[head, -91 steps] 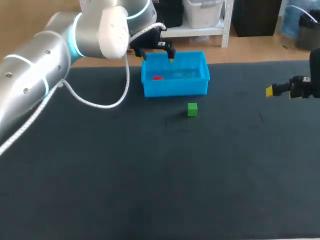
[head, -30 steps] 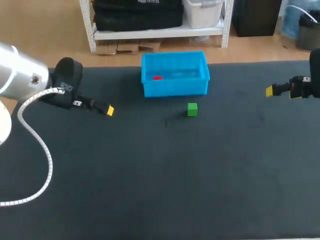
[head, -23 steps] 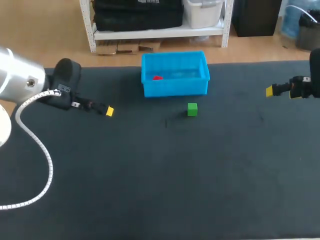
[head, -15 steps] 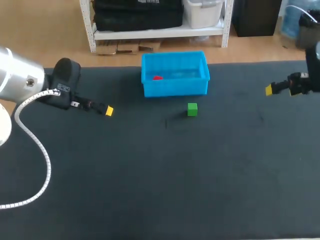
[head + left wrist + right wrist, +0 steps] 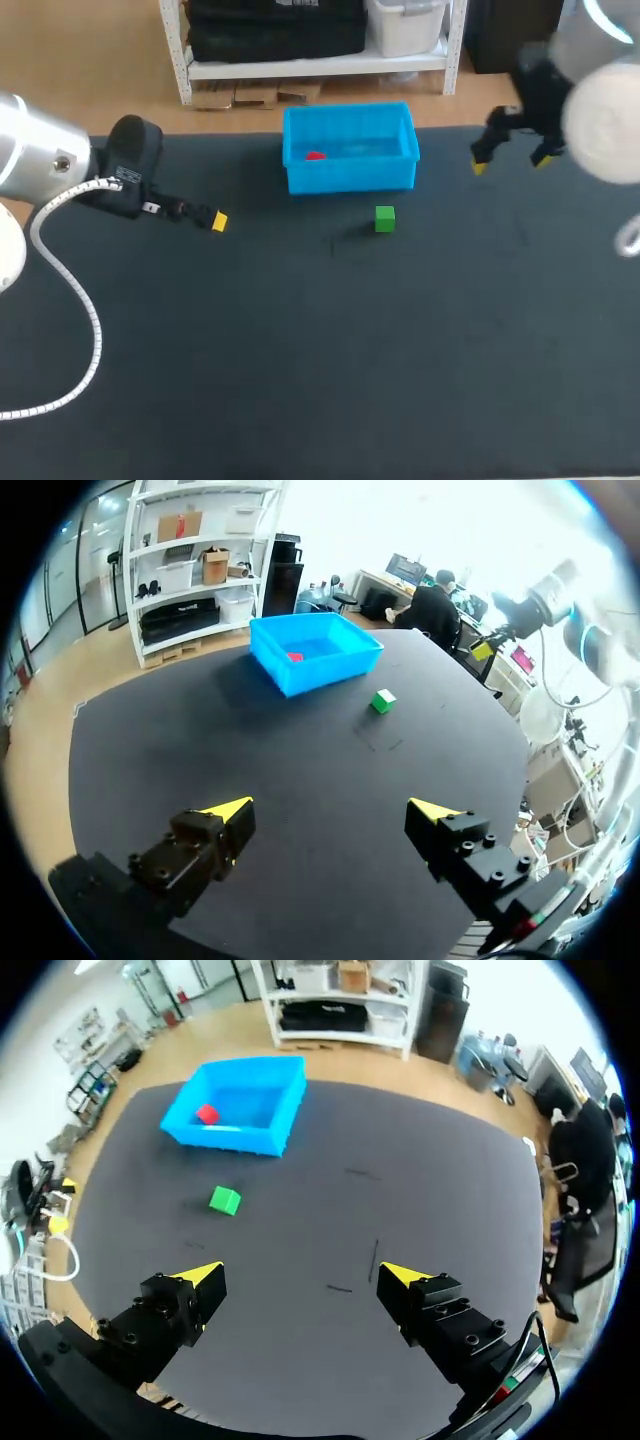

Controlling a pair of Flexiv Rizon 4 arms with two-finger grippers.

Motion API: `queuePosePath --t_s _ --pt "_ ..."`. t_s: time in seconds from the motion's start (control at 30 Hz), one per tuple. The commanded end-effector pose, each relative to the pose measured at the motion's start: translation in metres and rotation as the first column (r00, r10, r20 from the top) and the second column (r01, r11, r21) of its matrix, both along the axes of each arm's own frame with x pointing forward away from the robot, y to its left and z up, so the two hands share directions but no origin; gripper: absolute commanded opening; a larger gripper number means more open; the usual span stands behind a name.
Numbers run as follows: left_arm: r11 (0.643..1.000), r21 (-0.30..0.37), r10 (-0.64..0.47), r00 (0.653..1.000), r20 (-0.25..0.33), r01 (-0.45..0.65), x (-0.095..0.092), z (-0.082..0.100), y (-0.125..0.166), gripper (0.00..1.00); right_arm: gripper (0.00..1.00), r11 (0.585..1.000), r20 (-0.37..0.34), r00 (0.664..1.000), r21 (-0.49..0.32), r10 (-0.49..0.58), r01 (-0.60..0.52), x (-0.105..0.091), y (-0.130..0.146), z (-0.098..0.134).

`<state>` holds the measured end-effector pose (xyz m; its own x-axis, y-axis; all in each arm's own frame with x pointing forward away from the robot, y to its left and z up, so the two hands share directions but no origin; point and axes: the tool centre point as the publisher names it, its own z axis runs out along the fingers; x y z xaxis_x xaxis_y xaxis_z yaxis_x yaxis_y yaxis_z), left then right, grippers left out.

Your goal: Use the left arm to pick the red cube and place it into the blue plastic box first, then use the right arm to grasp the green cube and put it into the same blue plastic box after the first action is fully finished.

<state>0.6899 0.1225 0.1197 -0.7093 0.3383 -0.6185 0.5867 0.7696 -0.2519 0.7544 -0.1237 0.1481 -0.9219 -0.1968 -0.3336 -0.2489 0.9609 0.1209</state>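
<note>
The red cube (image 5: 315, 155) lies inside the blue plastic box (image 5: 350, 176) at the table's far middle, toward the box's left end. The green cube (image 5: 385, 219) sits on the dark mat just in front of the box. My left gripper (image 5: 216, 221) hangs high over the left part of the table, open and empty, well left of the box. In the left wrist view, its gripper (image 5: 332, 810) faces the box (image 5: 320, 672) and the green cube (image 5: 381, 701) far ahead. My right gripper (image 5: 509, 162) hovers high, right of the box, open and empty. From the right wrist view, its gripper (image 5: 300, 1275) looks down on the green cube (image 5: 225, 1200), the box (image 5: 225, 1142) and the red cube (image 5: 207, 1114).
A white cable (image 5: 70, 300) from my left arm loops over the left of the mat. Faint chalk marks (image 5: 372, 1260) show on the mat near the middle. Nothing else stands on the table.
My right arm has swung from the table's right edge leftward, toward the box. The left arm has stayed almost still. Both cubes and the box have not moved.
</note>
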Motion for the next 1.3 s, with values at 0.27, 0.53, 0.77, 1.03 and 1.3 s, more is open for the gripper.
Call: queuePosePath --t_s 0.27,0.53,0.77,1.03,1.3 --pt "1.000 -0.007 -0.003 1.000 0.004 0.003 0.000 -0.001 0.001 1.00 1.00 0.998 -0.135 0.990 -0.063 -0.035 0.027 0.026 0.044 -0.031" --pt "1.000 -0.007 -0.003 1.000 0.004 0.003 0.000 -0.001 0.001 1.00 1.00 1.000 -0.121 0.993 -0.031 -0.008 0.004 0.026 0.049 -0.032" --pt "1.000 -0.007 -0.003 1.000 0.004 0.003 0.000 -0.001 0.001 1.00 1.00 1.000 -0.121 0.993 -0.031 -0.008 0.004 0.026 0.049 -0.032" --pt "1.000 -0.007 -0.003 1.000 0.004 0.003 0.000 -0.001 0.001 1.00 1.00 0.999 -0.143 0.990 -0.039 -0.011 0.006 0.028 0.052 -0.033" --pt "1.000 -0.007 -0.003 1.000 0.004 0.003 0.000 -0.001 0.001 1.00 1.00 0.996 -0.200 0.978 -0.073 -0.061 0.048 0.038 0.078 -0.037"
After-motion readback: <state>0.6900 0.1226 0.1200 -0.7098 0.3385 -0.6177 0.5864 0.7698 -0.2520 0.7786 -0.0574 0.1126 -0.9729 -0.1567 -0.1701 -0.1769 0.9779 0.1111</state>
